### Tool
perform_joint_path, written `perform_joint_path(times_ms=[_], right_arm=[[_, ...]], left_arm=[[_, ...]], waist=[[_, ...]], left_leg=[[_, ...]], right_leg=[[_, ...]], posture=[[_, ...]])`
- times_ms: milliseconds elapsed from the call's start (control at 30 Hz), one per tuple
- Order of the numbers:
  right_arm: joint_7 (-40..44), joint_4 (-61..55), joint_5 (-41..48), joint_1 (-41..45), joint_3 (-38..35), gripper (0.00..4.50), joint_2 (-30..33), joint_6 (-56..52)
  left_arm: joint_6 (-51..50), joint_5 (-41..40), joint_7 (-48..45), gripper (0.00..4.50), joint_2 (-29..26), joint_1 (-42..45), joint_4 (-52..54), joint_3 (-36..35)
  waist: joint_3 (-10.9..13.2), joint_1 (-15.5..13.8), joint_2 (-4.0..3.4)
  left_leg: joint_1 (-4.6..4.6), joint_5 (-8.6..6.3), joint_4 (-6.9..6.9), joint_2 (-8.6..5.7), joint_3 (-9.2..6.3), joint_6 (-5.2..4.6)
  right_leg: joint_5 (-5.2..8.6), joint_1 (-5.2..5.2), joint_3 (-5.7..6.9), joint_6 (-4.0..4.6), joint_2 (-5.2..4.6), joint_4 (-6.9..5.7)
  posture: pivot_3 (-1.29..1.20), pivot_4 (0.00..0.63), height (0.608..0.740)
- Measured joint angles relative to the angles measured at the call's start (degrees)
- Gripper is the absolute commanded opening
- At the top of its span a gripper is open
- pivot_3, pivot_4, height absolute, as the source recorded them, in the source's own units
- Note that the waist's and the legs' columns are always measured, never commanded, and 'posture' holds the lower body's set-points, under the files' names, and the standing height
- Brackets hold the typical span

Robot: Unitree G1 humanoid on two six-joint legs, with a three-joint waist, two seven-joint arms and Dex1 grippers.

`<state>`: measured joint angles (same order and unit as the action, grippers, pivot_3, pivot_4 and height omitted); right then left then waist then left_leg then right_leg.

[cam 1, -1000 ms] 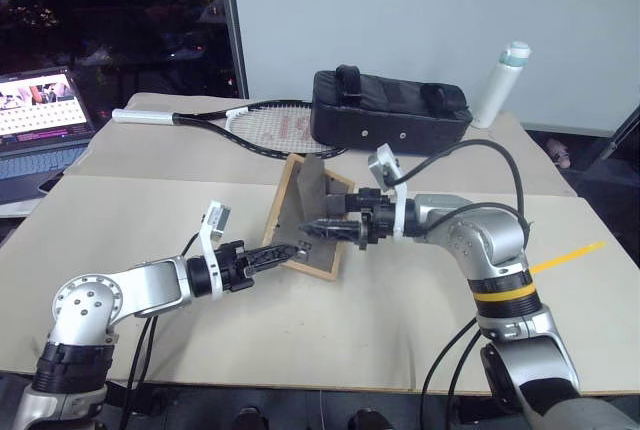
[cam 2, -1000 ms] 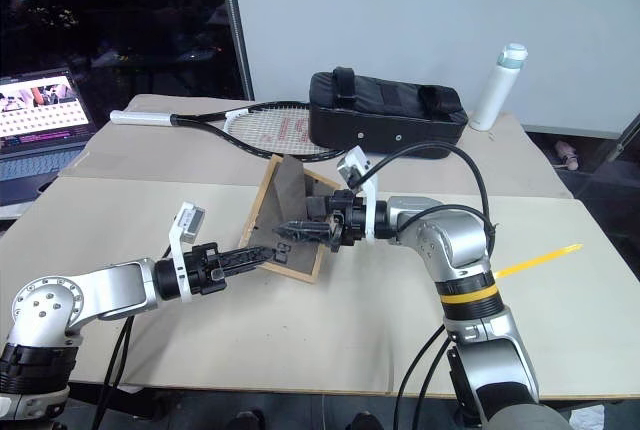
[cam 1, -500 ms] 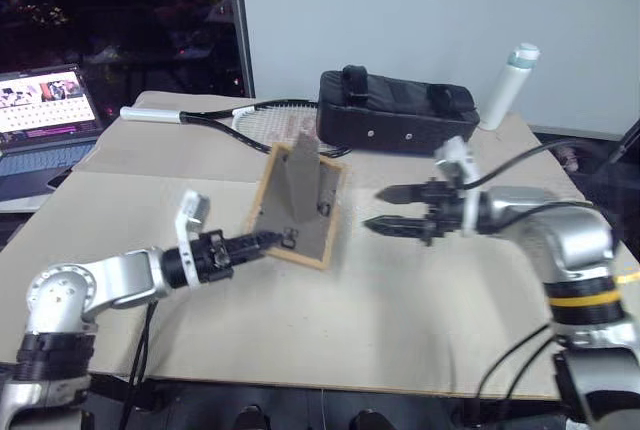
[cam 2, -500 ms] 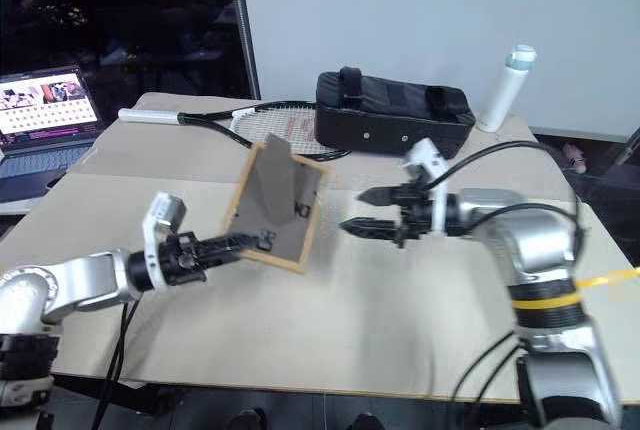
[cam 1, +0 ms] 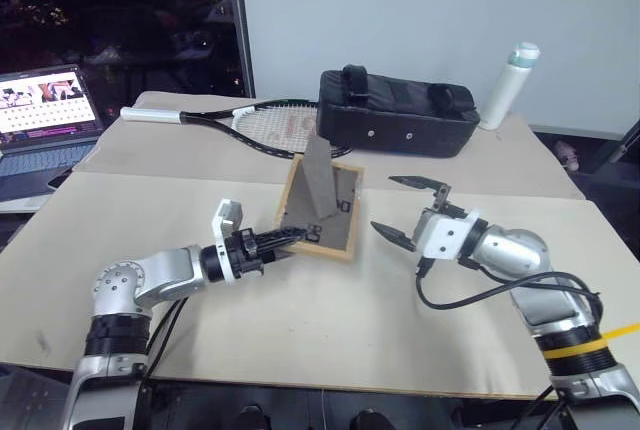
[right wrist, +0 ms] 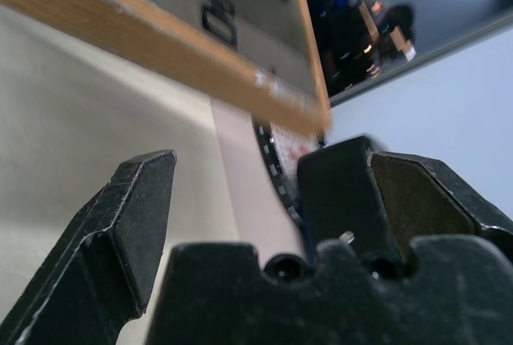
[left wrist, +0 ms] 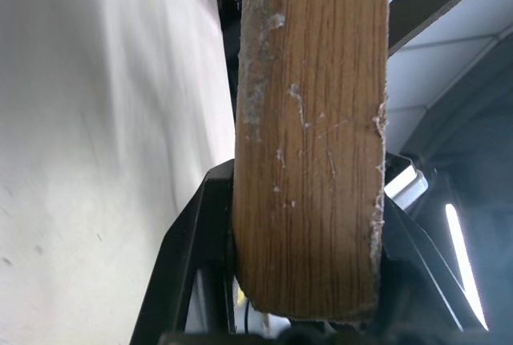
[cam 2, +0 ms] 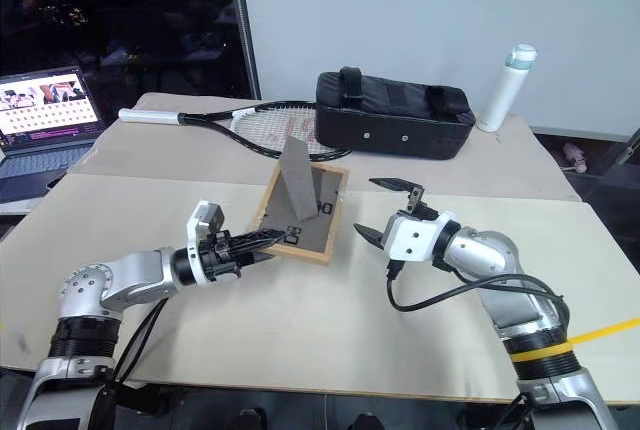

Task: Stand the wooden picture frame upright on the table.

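Note:
The wooden picture frame [cam 1: 335,218] is held up over the table [cam 1: 380,310] with its dark back board facing up. Its fold-out stand [cam 1: 318,178] sticks up from the board. My left gripper [cam 1: 290,240] is shut on the frame's near left edge; the left wrist view shows that light-wood edge [left wrist: 309,136] clamped between the black fingers. My right gripper [cam 1: 403,208] hangs open just right of the frame, apart from it, one finger above the other. In the right wrist view the frame's edge [right wrist: 160,48] runs beyond the spread fingers.
On the far table lie a black bag [cam 1: 395,125] and a racket [cam 1: 260,128], with a white bottle [cam 1: 508,85] at its right end. A laptop [cam 1: 40,115] stands at the far left. Yellow tape [cam 1: 625,332] sticks out from my right arm.
The right gripper came off the frame's back, drew away to the right and rolled over, staying open. The frame turned somewhat, still in the left gripper.

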<state>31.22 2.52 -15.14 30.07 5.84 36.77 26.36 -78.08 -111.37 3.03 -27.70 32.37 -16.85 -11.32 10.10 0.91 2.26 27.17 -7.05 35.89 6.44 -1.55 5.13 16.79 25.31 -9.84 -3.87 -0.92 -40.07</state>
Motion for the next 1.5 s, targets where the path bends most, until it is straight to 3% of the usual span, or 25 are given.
perform_joint_path(times_ms=[267, 533, 733, 833, 1067, 1133, 1200, 1367, 1433, 1500], right_arm=[[-10.1, 5.6, -13.7, 5.7, 2.5, 4.48, 0.3, 10.8], [-20.7, 16.4, -25.1, 10.3, 7.2, 4.48, 1.3, 18.8], [-26.4, 21.3, -27.4, 13.4, 7.4, 4.48, 2.5, 21.4], [-28.0, 22.1, -27.4, 13.8, 7.4, 3.72, 2.5, 22.5], [-29.2, 22.2, -27.2, 13.9, 7.5, 1.5, 2.8, 24.3], [-29.4, 21.7, -27.2, 13.9, 7.5, 1.49, 3.2, 24.6], [-28.7, 22.3, -27.6, 13.5, 8.9, 1.26, 3.9, 25.1], [-27.1, 23.7, -25.7, 13.3, 9.1, 1.24, 4.0, 25.1], [-23.9, 25.0, -21.7, 13.6, 9.3, 1.24, 3.6, 25.0], [-15.0, 26.1, -10.8, 13.4, 9.5, 1.24, 1.5, 22.2]], left_arm=[[-0.7, 0.0, 2.2, 1.16, 3.5, 0.9, -1.5, -4.8], [-3.5, 0.0, 1.6, 1.16, 5.0, 2.0, -1.5, -4.3], [-3.7, 0.0, 0.9, 1.16, 4.6, 1.4, 0.5, -3.9], [-3.5, 0.0, 0.3, 1.16, 4.8, 0.6, 2.5, -3.0], [-1.9, -1.2, -1.1, 1.16, 4.7, -2.1, 6.7, -0.7], [-0.9, -1.6, -1.2, 2.17, 4.0, -3.0, 8.3, 0.0], [-0.1, -1.4, -0.9, 2.89, 1.2, -3.3, 11.1, -0.1], [3.8, 0.7, 0.1, 4.5, -8.3, -7.6, 16.7, -2.7], [6.7, 6.3, -2.3, 4.5, -12.1, -9.0, 21.4, -6.2], [9.7, 12.0, -9.1, 4.5, -14.2, -11.6, 26.1, -10.8]], waist=[[0.0, -0.2, 0.0], [0.0, -0.2, 0.0], [0.0, 0.0, 0.01], [0.0, -0.1, 0.01], [0.0, 0.2, 0.0], [0.0, 0.1, 0.0], [0.0, 0.1, 0.02], [0.0, 0.5, 0.02], [0.0, 0.5, 0.03], [0.0, 0.7, 0.03]], left_leg=[[-0.09, 0.07, 0.04, 0.0, -0.06, 0.09], [-0.09, 0.08, 0.04, -0.01, -0.1, 0.1], [-0.1, 0.08, 0.05, -0.01, -0.13, 0.1], [-0.09, 0.08, 0.07, -0.02, -0.14, 0.1], [-0.1, 0.08, 0.08, -0.02, -0.15, 0.1], [-0.11, 0.09, 0.1, -0.02, -0.17, 0.11], [-0.11, 0.09, 0.13, -0.02, -0.19, 0.11], [-0.1, 0.09, 0.17, -0.01, -0.21, 0.11], [-0.1, 0.09, 0.21, -0.02, -0.21, 0.11], [-0.12, 0.08, 0.21, -0.01, -0.2, 0.11]], right_leg=[[-0.03, -0.15, 0.07, -0.06, 0.0, 0.0], [-0.07, -0.17, 0.09, 0.0, 0.0, -0.02], [-0.08, -0.18, 0.09, 0.01, 0.0, -0.06], [-0.08, -0.2, 0.1, 0.01, 0.0, -0.06], [-0.08, -0.19, 0.1, 0.02, 0.0, -0.14], [-0.08, -0.22, 0.11, 0.03, 0.0, -0.14], [-0.08, -0.23, 0.12, 0.03, 0.0, -0.14], [-0.08, -0.22, 0.13, 0.03, 0.0, -0.18], [-0.08, -0.24, 0.13, 0.03, 0.0, -0.17], [-0.08, -0.32, 0.14, 0.02, 0.0, -0.15]], posture=[[0.0, 0.15, 0.676], [0.0, 0.15, 0.676], [0.0, 0.15, 0.676], [0.0, 0.15, 0.676], [0.0, 0.15, 0.676], [0.0, 0.15, 0.676], [0.0, 0.15, 0.676], [0.0, 0.15, 0.676], [0.0, 0.15, 0.676], [0.0, 0.15, 0.676]])
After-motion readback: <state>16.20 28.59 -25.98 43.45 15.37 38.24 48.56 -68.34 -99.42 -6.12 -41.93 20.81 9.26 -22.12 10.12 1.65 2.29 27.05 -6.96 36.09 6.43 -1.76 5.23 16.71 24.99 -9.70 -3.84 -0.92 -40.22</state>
